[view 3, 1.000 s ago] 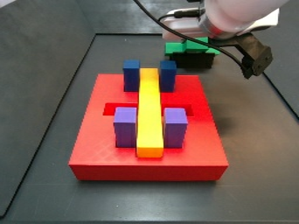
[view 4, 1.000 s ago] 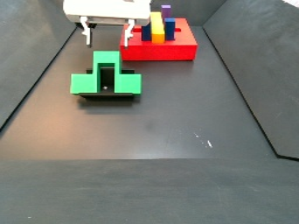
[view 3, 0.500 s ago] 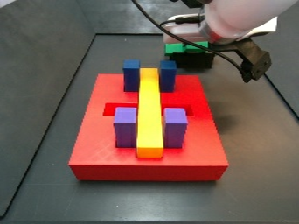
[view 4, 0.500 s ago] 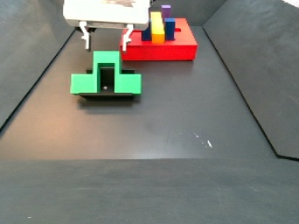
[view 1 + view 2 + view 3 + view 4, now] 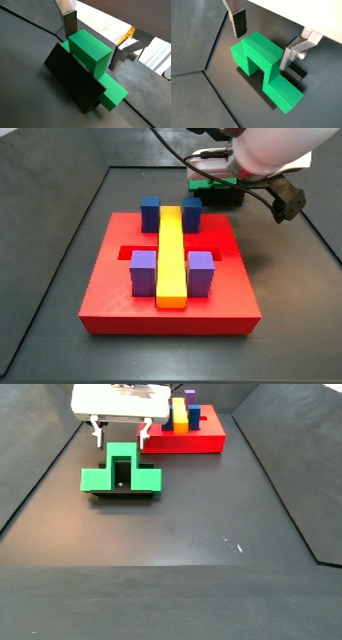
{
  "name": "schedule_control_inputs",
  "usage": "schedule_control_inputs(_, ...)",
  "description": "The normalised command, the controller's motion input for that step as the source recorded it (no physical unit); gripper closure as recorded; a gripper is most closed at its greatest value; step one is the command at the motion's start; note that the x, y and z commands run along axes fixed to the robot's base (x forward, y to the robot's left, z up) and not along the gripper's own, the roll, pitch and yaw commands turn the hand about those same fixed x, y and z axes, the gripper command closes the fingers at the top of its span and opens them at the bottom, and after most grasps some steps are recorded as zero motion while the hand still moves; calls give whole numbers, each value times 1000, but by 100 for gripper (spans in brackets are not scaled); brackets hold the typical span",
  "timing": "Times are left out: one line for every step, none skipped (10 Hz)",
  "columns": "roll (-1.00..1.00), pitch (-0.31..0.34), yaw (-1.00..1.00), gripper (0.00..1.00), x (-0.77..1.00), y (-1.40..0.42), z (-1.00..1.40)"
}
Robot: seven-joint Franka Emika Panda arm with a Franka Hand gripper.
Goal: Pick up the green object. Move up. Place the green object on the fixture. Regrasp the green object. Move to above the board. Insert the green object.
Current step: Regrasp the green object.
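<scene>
The green object (image 5: 122, 474) sat on the fixture (image 5: 73, 82), well apart from the board (image 5: 167, 288), so placing looked done; regrasp, move and insertion remained. The gripper (image 5: 268, 37) hung over it, jaws wide open astride the raised middle, apparently touching nothing.

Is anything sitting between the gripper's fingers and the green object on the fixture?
Nothing visible. The green object rests on the fixture, and the open gripper straddles its raised middle, one finger on each side with clear gaps. In a side view the gripper hangs just above the block, nothing between.
</scene>
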Motion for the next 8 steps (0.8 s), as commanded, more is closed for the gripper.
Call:
schedule_control_inputs(0,0,0,0,29,137,-117)
schedule_control_inputs(0,0,0,0,60,140,-94)
schedule_control_inputs(0,0,0,0,63,126,-111)
schedule_control_inputs(0,0,0,0,74,117,-120)
schedule_control_inputs(0,0,0,0,89,106,-137)
schedule_control_inputs(0,0,0,0,106,91,-160)
schedule_control_inputs(51,0,0,0,134,29,-194)
schedule_control_inputs(83,6,0,0,123,20,-206)
